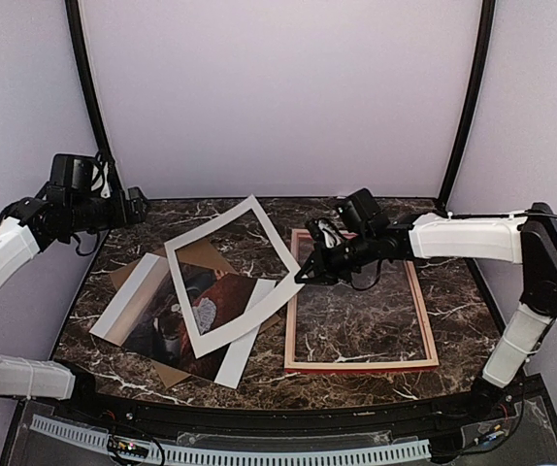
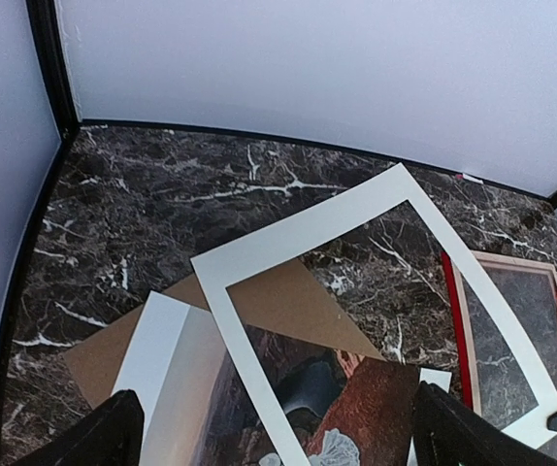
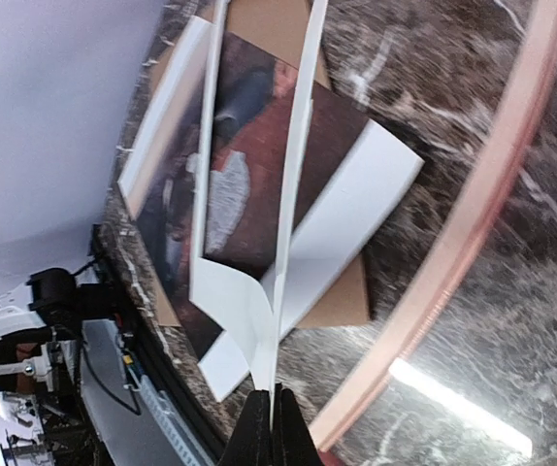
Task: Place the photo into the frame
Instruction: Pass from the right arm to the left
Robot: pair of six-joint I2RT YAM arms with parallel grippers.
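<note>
Right wrist view: my right gripper (image 3: 271,413) pinches the white cardboard mat (image 3: 298,175); left gripper (image 2: 278,432) gapes empty. Ahead of the jaws, under that mat, lies the dark white-margined paper photo (image 3: 254,146), outside the red wooden frame (image 3: 473,214); dragging could shift it.

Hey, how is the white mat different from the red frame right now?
The white mat has a broad, flat white border; the red frame is a thin rail, red and pale wood. The mat is pinched at one corner by the right pincer and lies across the photo; the frame lies flat on the table, in no pincer. Both are rectangles with an open middle.
</note>
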